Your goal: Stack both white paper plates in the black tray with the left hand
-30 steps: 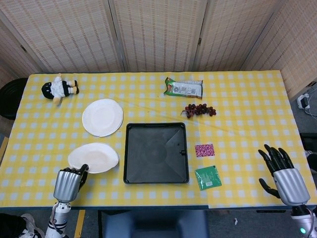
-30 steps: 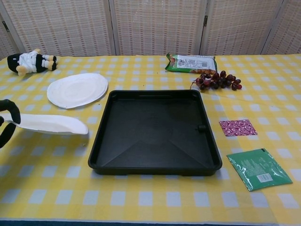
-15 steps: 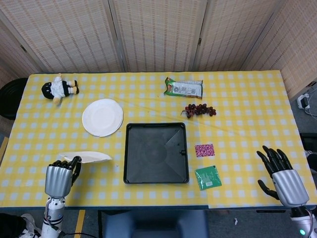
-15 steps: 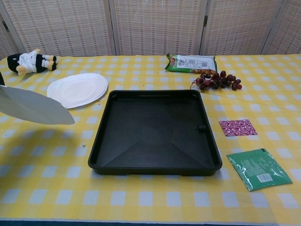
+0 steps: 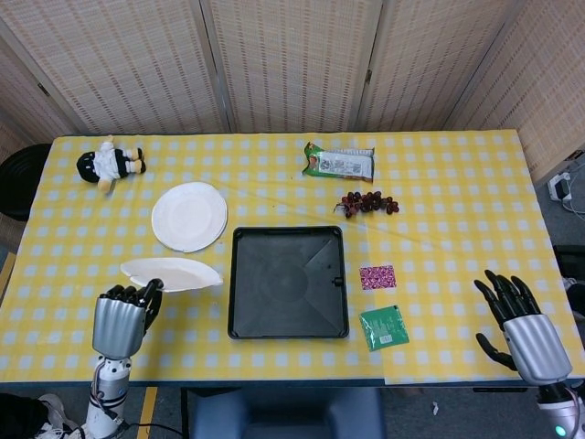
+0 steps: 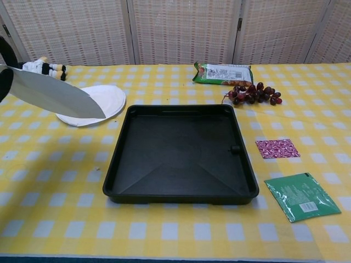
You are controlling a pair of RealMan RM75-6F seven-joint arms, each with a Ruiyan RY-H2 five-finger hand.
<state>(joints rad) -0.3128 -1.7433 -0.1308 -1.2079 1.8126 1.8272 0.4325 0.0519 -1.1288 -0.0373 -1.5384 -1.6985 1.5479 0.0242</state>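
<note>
Held plate: white paper plate [image 5: 172, 273] is up off the cloth, tilted, left of the black tray [image 5: 288, 282], lower left of frame.
Left hand [image 5: 121, 319]: fingers pinching that plate's near rim.
Second plate [image 5: 189, 216]: flat on the table, upper left of the tray.
Tray: centre, nothing inside.
Right hand [image 5: 521, 330]: lower right, fingers spread, holding nothing.

Left hand [image 5: 121, 316] gripping, right hand [image 5: 523, 326] spread.

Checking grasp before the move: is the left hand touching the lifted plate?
Touching. Head view shows the left hand with fingers gripping the near rim of the lifted paper plate, which hangs tilted above the tablecloth.
</note>
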